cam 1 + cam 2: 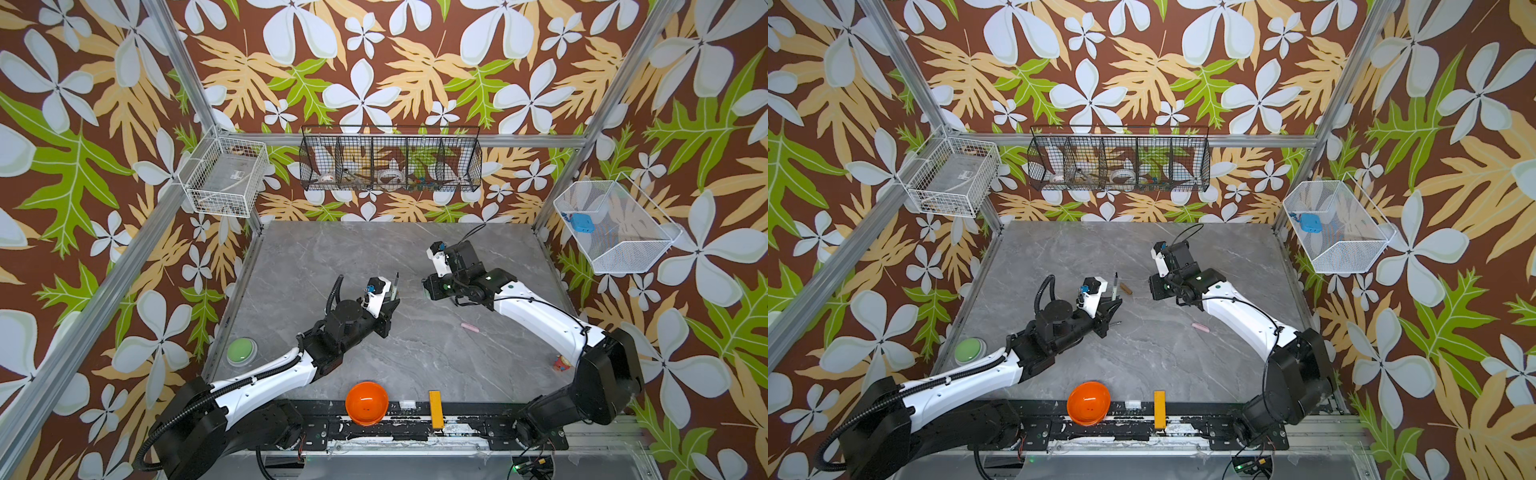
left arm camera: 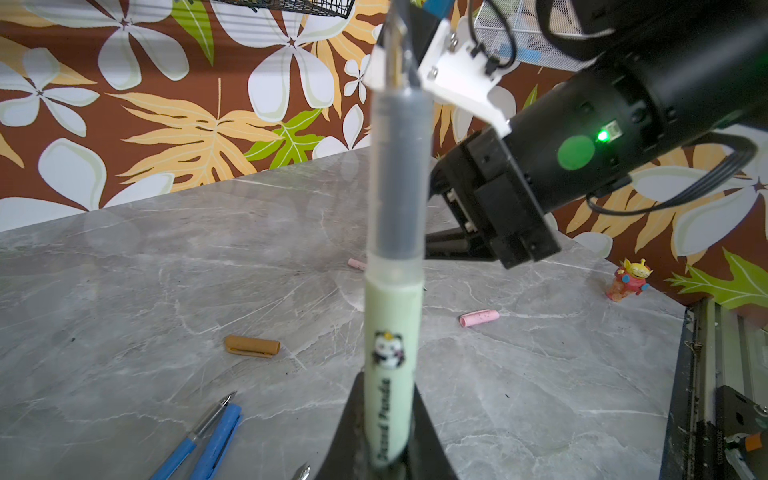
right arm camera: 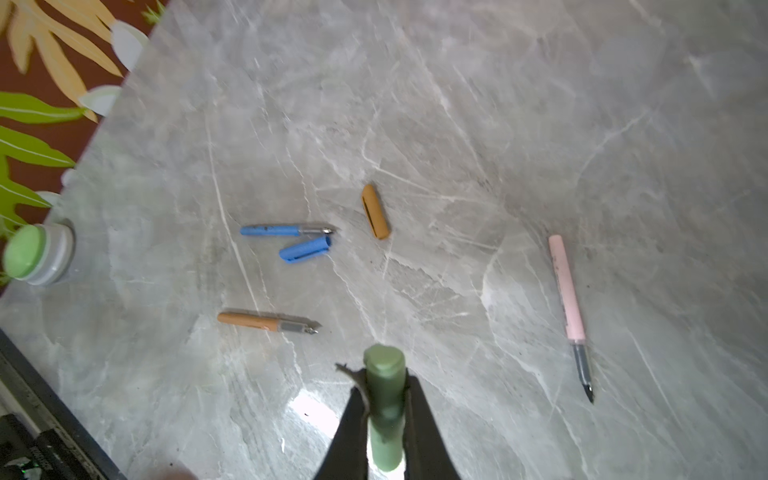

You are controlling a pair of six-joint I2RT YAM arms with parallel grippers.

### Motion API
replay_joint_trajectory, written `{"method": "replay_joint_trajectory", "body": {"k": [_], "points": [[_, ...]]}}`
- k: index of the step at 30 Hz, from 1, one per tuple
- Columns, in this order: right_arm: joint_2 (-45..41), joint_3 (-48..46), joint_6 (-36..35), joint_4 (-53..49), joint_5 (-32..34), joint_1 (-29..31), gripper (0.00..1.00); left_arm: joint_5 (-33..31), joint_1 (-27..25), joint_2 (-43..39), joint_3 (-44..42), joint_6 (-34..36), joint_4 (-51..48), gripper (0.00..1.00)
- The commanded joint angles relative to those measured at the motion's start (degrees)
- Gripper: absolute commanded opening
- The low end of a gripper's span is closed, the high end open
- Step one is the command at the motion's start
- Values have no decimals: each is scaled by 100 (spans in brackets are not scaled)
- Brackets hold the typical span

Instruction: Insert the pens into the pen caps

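My left gripper [image 2: 390, 415] is shut on the pale green pen [image 2: 392, 353], whose dark tip points up toward the right arm; both top views show it [image 1: 397, 282] [image 1: 1115, 284]. My right gripper [image 3: 384, 399] is shut on the pale green cap [image 3: 384, 374], a short way right of the pen's tip. On the table lie a blue pen [image 3: 282, 230] beside a blue cap [image 3: 305, 249], a brown pen [image 3: 266, 322], a brown cap [image 3: 375, 212], a pink pen [image 3: 567, 299] and a pink cap [image 2: 478, 318].
An orange bowl [image 1: 366, 403] and a yellow bar [image 1: 435, 409] sit at the front edge. A green button [image 1: 242, 351] stands front left and a red toy figure [image 1: 562, 362] front right. Wire baskets [image 1: 390, 164] hang on the walls.
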Motion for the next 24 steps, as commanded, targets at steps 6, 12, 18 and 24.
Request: {"method": "replay_joint_trajectory", "body": {"k": [6, 12, 18, 24], "points": [[-957, -456, 431, 2003, -771, 8, 15, 213, 2, 54, 132, 18, 335, 0], [-1251, -619, 651, 2835, -1193, 8, 16, 410, 4, 105, 237, 11, 447, 0], [-1243, -576, 901, 3511, -1475, 7, 16, 543, 4, 150, 252, -47, 584, 0], [-1147, -482, 1041, 3795, -1715, 6, 16, 570, 4, 135, 251, -1, 600, 0]]}}
